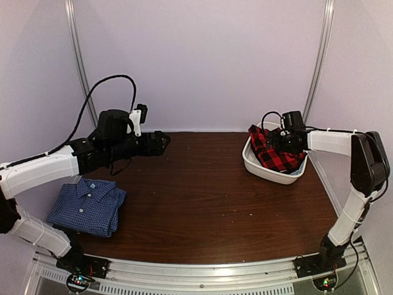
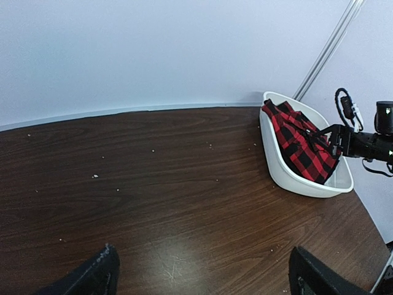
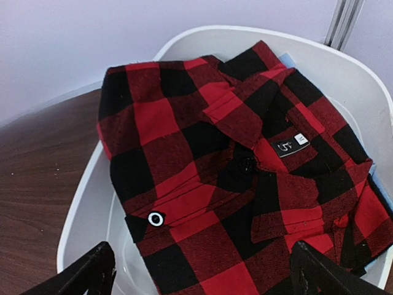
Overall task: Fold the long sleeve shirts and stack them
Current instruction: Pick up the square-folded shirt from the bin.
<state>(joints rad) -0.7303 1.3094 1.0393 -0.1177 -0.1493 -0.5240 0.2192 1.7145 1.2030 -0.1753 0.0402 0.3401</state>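
Our right hand (image 3: 199,271), released and empty, hangs just above the red shirt (image 3: 202,178) in the tub (image 3: 202,38). Our left hand (image 1: 161,141), released too, is well apart from it.

Left pincer (image 1: 162,141) gaping, held aloft; right pincer (image 3: 202,273) gaping.
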